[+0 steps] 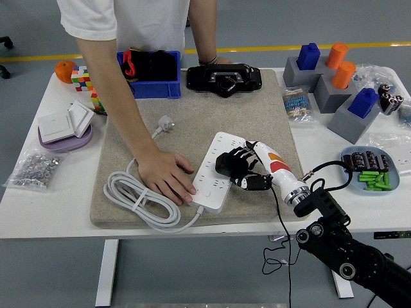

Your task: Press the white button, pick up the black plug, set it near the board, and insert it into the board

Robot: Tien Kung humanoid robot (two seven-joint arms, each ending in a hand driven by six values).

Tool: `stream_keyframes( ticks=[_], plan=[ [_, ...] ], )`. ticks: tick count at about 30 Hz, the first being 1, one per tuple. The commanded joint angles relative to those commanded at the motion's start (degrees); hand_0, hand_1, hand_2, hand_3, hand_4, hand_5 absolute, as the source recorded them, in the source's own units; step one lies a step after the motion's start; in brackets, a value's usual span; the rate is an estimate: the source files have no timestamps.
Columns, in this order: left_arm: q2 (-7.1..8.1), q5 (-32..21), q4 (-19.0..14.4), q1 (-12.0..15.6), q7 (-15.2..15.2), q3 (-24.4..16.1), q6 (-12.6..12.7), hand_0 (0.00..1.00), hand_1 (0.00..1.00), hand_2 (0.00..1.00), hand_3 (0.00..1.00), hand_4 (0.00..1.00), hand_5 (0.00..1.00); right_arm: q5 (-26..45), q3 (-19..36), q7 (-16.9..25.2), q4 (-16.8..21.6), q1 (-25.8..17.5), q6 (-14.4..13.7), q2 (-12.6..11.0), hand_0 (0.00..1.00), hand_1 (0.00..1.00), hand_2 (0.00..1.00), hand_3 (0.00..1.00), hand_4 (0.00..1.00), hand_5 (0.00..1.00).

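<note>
The white table [58, 199] carries a beige felt mat [257, 122] across its middle. On the mat lies the white power strip [209, 183] — the board — angled from near left to far right, its coiled white cord [138, 199] just left of it and the cord's white plug [164, 124] farther back. A person's hand [166, 176] presses flat on the strip's near left end. The robot's right hand [239, 168] hovers over the strip's right edge, fingers [252, 182] curled around the black plug [225, 163] — the plug sits against the strip's sockets, though whether it is seated I cannot tell.
</note>
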Motion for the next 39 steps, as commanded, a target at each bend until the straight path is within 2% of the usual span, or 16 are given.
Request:
stream_keyframes(
  ticks=[11,39],
  plan=[
    [-0.09,-0.13,0.0,0.06,-0.03,0.02,0.02,0.707,0.666,0.586,0.679,0.662,0.269,-0.5,0.18,-0.05,-1.23,0.06,-0.34,0.19,0.361,0.263,0.323,0.531,0.739,0.002],
    [-0.11,-0.35,0.0,-0.07,-0.05,0.05,0.09,0.706,0.666,0.585,0.679,0.662,0.27,-0.53,-0.1,-0.09,-1.39,0.15,-0.36,0.32,0.369,0.267,0.326,0.53,0.74,0.002]
  ],
)
